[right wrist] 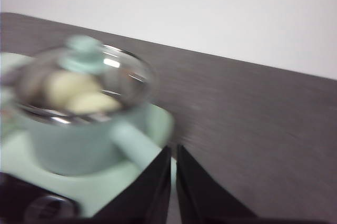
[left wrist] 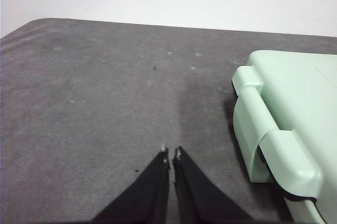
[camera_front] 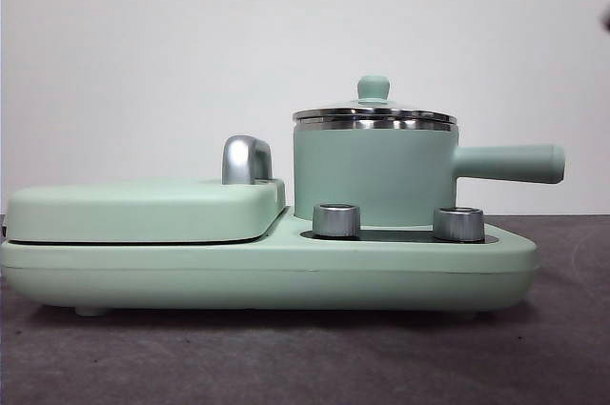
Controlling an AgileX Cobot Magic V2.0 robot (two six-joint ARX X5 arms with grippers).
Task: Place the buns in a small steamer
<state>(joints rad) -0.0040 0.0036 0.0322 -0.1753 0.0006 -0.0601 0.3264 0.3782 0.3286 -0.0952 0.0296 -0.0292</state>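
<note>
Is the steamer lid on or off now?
On. The lid sits flat on the steamer rim; in the blurred right wrist view, the buns show through it.

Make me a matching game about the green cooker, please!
Things:
1. buns
2. glass lid
3. steamer handle
4. griddle

Places or states:
A. lying flat and shut, beside the pot
B. sitting on top of the small steamer
C. sticking straight out from the pot's side
D. inside the pot, seen blurry through the glass

Pairs: 1-D, 2-B, 3-C, 4-A
</note>
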